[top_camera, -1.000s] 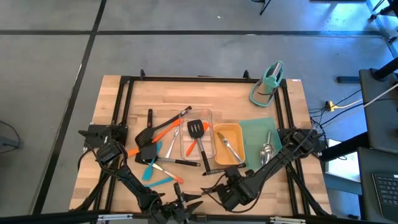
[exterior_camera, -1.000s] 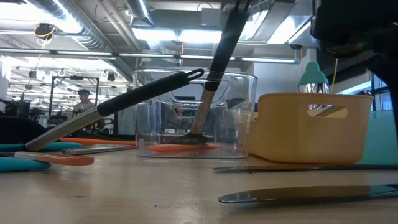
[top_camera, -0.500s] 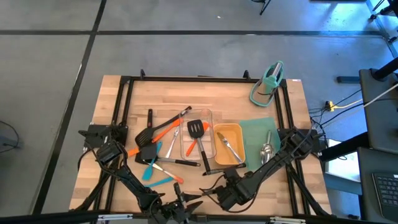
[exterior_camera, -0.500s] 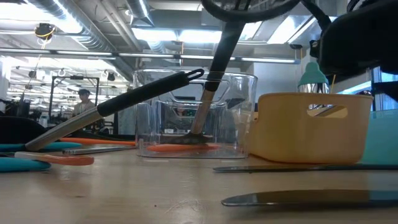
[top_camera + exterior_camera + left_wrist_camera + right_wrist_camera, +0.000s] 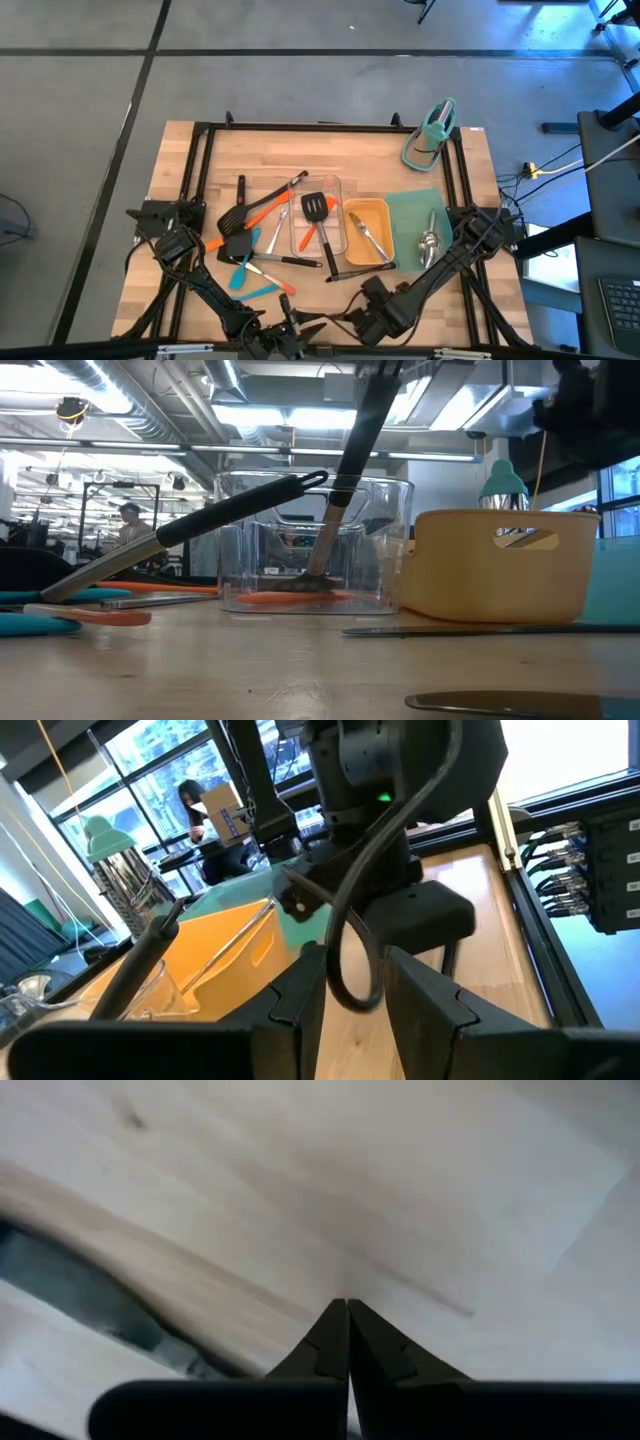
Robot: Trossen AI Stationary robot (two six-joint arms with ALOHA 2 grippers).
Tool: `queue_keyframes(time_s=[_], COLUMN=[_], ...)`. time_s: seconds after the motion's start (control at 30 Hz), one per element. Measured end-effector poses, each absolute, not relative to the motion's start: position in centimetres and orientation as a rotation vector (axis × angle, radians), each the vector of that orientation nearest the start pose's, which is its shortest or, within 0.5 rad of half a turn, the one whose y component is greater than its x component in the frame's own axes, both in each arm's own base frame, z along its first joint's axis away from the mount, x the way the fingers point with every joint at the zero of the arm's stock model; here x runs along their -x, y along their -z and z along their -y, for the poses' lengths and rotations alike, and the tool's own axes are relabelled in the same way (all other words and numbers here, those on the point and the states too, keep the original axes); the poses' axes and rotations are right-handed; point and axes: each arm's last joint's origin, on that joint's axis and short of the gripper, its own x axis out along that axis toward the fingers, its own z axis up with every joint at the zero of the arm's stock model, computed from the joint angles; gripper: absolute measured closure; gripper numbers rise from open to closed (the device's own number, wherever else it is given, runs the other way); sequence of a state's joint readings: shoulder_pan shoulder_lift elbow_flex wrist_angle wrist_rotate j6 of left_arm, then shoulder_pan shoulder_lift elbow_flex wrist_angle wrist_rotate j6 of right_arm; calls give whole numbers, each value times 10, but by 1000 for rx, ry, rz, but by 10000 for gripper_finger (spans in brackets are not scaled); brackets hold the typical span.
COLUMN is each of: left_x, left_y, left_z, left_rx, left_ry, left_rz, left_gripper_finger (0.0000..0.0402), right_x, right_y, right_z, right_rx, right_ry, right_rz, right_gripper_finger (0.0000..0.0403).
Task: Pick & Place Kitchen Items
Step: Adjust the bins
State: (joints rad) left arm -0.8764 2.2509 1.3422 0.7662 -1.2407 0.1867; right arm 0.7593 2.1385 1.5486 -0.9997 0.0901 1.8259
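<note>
My right gripper [image 5: 348, 1305] is shut and points down just over the wooden table near its front edge [image 5: 352, 318]. Beside it lies a flat steel utensil [image 5: 80, 1295], also at the bottom of the low view [image 5: 520, 705]. My left gripper [image 5: 350, 1010] waits open and level at the front edge [image 5: 300, 332], facing the right arm. A black slotted turner [image 5: 316, 207] stands in the clear tray [image 5: 395, 540], its handle leaning on the wall. A steel utensil lies in the yellow tray [image 5: 350, 240]. Black tongs [image 5: 362, 272] lie in front of it. My right gripper's shut fingertips [image 5: 335, 1330] point down close to the bare tabletop, with nothing between them. Whether they touch the table or the steel utensil beside them, I cannot tell.
A heap of orange, blue and black utensils [image 5: 245, 235] lies left of the clear tray, one black handle [image 5: 230, 515] propped on its rim. A steel scoop [image 5: 428, 246] rests on the teal mat [image 5: 405, 215]. A teal stand [image 5: 432, 135] is at the far right corner.
The flat steel utensil near the front edge has slid closer to the near edge and toward the right. My right gripper has stayed shut over it and tipped slightly.
</note>
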Motion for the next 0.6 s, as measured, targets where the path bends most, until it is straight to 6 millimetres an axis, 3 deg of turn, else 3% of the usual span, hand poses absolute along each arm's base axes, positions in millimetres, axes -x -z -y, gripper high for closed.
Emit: queue_keyframes(time_s=[0.37,0.6], left_x=[-316,-316], left_y=[-141,-141], left_z=[336,336], left_rx=[-309,-309], left_ry=[-357,-356], left_rz=[-104,-104], left_gripper_finger=[304,304], right_x=[-291,-301], right_y=[-155,-156], right_z=[-238,-222], right_rx=[-623,-577], right_ry=[1033,1061], right_rz=[-1241,-1215], right_gripper_finger=[403,403])
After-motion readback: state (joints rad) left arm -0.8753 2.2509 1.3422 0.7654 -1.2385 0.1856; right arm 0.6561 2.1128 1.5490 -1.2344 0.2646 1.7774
